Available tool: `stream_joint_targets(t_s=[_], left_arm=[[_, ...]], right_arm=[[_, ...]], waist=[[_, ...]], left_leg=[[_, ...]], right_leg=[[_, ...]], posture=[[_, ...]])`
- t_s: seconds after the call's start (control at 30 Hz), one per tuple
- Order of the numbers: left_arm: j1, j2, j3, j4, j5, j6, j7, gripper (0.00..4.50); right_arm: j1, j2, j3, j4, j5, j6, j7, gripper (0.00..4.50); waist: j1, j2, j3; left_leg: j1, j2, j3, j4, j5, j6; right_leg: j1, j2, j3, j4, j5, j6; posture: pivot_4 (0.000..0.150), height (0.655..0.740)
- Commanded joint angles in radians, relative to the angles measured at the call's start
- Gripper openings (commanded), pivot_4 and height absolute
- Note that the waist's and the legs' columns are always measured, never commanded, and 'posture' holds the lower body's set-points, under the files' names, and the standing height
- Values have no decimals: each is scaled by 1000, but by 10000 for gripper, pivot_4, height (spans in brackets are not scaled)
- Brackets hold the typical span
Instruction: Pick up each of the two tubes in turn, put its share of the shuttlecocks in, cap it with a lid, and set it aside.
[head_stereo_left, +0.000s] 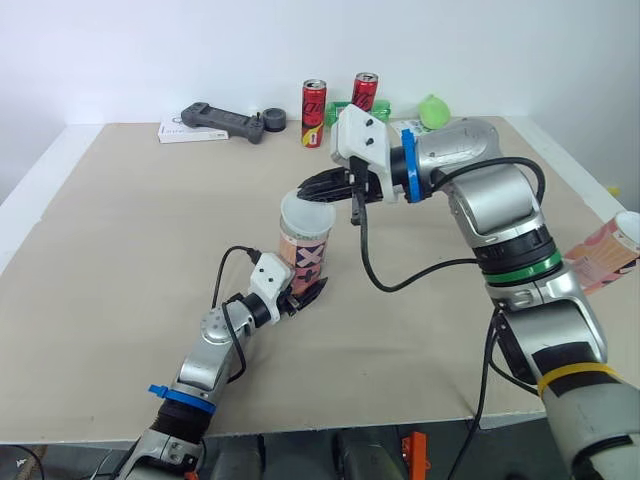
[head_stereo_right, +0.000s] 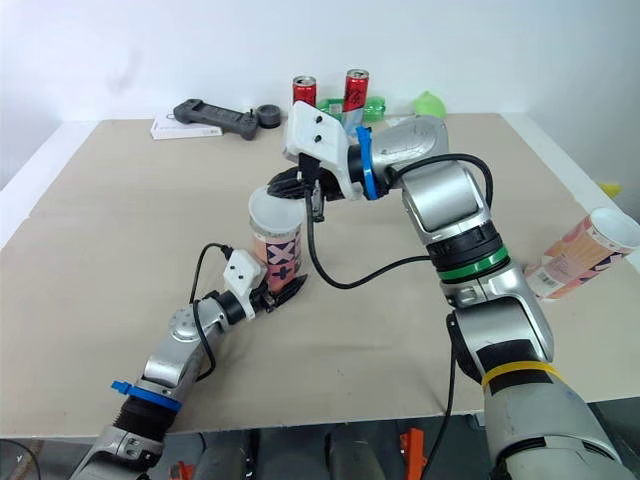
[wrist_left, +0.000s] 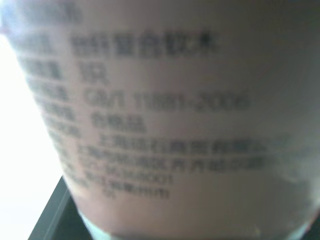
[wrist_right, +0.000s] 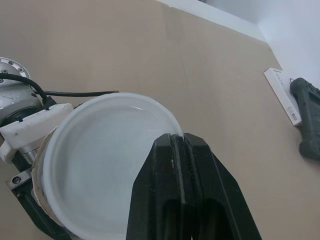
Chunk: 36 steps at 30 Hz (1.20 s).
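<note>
**Lid held on the upright tube**

The pink-patterned tube (head_stereo_left: 304, 255) stands upright mid-bench (head_stereo_left: 120, 260), its base clasped by the left gripper (head_stereo_left: 306, 291). A translucent white lid (wrist_right: 100, 165) covers its mouth, and the right gripper (wrist_right: 178, 141) pinches the lid's rim. A second tube (head_stereo_right: 578, 252) stands upright near the bench's right edge.

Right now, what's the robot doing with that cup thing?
It is capping a tube. The robot's left jaws grip the tube near its bottom, keeping it upright on the table. Its right jaws pinch the rim of a clear lid sitting on the tube's mouth. A second tube stands upright at the table's right.
</note>
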Motion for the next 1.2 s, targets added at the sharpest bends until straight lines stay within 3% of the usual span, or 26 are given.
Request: stream_joint_targets(t_s=[0.03,0.87,1.2], left_arm=[[26,-2,-18,37,19,18,5,29771],[23,-7,-8,44,25,9,8,29771],[17,-5,-5,48,26,6,7,29771]], right_arm=[[-20,7,-4,-5,-8,-17,8,589],[54,-26,63,-107,-59,-7,71,589],[11,-41,32,-95,-92,-54,55,589]], waist=[[0,0,0],[2,0,0],[2,0,0]], left_leg=[[0,0,0,0,0,0],[-1,0,0,0,0,0],[0,0,0,0,0,0]], right_leg=[[0,0,0,0,0,0],[0,-1,0,0,-1,0],[0,-1,0,0,-1,0]], posture=[[1500,7400],[1500,7400],[1500,7400]])
